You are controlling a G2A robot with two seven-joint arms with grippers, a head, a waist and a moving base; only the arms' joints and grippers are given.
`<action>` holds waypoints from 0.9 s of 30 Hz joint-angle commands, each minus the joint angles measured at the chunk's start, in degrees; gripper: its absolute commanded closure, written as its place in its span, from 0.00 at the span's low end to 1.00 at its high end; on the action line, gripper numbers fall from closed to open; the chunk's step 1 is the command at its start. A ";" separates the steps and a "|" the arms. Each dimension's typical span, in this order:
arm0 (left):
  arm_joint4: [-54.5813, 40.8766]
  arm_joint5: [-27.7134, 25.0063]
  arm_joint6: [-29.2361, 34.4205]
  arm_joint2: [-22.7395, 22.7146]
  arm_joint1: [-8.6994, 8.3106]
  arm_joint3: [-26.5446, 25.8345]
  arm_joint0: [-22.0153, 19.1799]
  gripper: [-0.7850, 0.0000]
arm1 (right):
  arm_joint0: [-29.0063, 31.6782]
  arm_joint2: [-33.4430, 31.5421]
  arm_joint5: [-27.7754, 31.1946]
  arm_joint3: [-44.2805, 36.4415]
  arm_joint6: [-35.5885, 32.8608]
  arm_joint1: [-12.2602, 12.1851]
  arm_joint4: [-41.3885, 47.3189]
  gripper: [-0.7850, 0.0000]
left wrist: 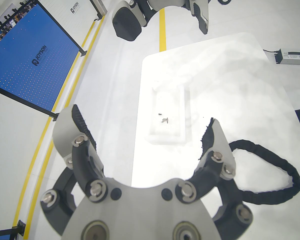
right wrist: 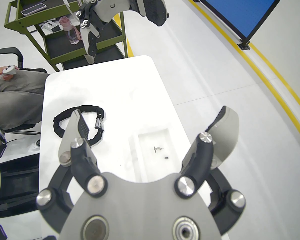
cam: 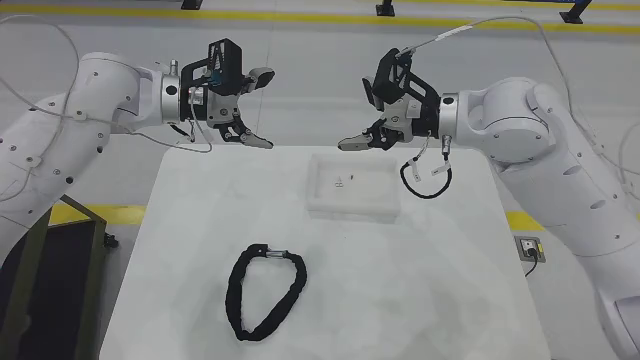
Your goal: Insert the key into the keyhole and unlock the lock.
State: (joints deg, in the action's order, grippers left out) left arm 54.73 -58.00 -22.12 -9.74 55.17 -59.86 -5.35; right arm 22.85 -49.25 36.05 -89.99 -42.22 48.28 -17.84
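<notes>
**Top view with both wrist views: opening of the unlocking task, nothing yet taken up.** The left gripper (cam: 262,110), in the upper left of the top view, and the right gripper (cam: 358,117), in the upper centre-right, face each other above the far edge of the white tabletop (cam: 450,280). Both are released, fingers spread wide, with nothing between them. The key (cam: 343,181) lies flat inside a shallow white tray (cam: 330,210) just right of centre, below and between the two grippers. A small dark speck (right wrist: 166,157) lies near the key; what it is cannot be told. The lock (right wrist: 90,107), a black sleeved loop closed by a short metal barrel (right wrist: 98,123), lies in the lower centre-left of the top view, well apart from the tray and touching nothing else. The keyhole is too small to make out. Handling, as judged: the key is small, thin, light and rigid. Lying flat on the smooth tray floor, it is likely to slide or tip under the fingers. It is best pinched by its broad head, so that the blade stands free for insertion. The loop looks limp and heavier, and would probably sag or swing if lifted by its sleeve. The barrel is the one stiff part and the sensible place for the other gripper to hold, so that the lock cannot turn away when the key is pushed in and twisted.
</notes>
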 commanded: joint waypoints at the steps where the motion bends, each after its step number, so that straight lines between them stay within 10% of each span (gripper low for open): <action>1: 0.00 0.00 0.00 0.00 0.00 0.00 0.00 0.00 | 0.00 0.00 0.00 0.00 0.00 0.00 0.00 0.00; 27: 0.00 0.00 0.00 0.00 0.00 0.00 0.00 0.00 | 1.92 4.35 -6.91 3.45 -0.09 1.72 -5.72 0.00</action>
State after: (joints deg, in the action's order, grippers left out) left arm 54.73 -58.00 -22.12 -9.74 55.17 -59.86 -5.35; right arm 24.90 -45.57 29.52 -87.22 -42.32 49.71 -23.49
